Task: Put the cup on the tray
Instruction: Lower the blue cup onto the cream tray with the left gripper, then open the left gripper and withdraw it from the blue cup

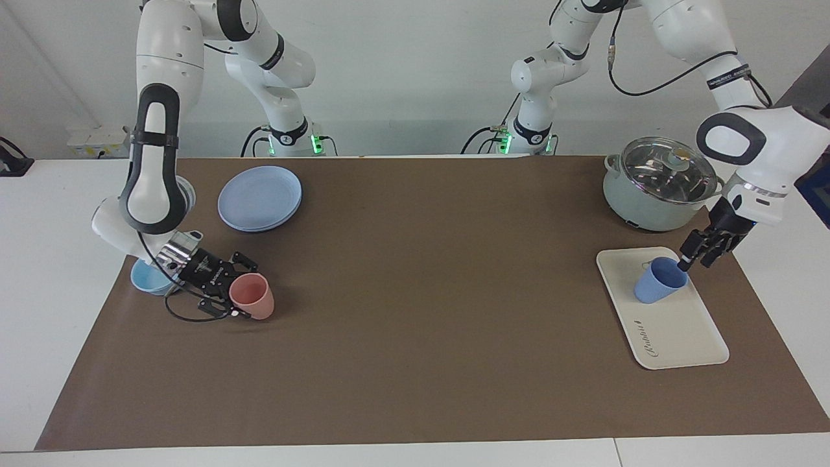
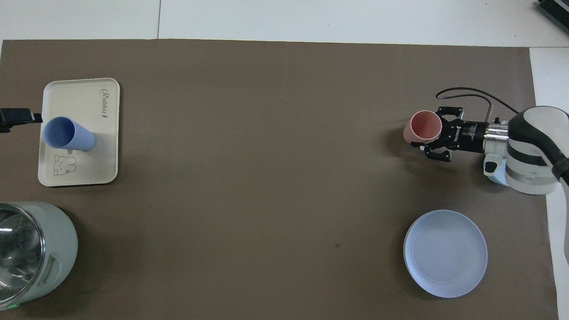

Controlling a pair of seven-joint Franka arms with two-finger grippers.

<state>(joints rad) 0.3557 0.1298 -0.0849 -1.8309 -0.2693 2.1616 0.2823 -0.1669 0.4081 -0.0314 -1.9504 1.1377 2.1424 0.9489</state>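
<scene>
The cup [image 1: 660, 280] stood upright on the tray [image 1: 687, 337], placement apparently done, with the released left hand [image 1: 695, 260] at its two o'clock (right hand [image 1: 228, 293] cannot tell, beside the pink tumbler [image 1: 253, 296])

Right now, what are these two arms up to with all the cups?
The blue cup stands upright on the cream tray, near the pot. The left arm's tool is just beside the cup's rim and apart from it, so the cup stands on its own. At the right arm's end of the table, the right tool is at a pink cup on the mat, next to a small light-blue bowl and a blue plate.
</scene>
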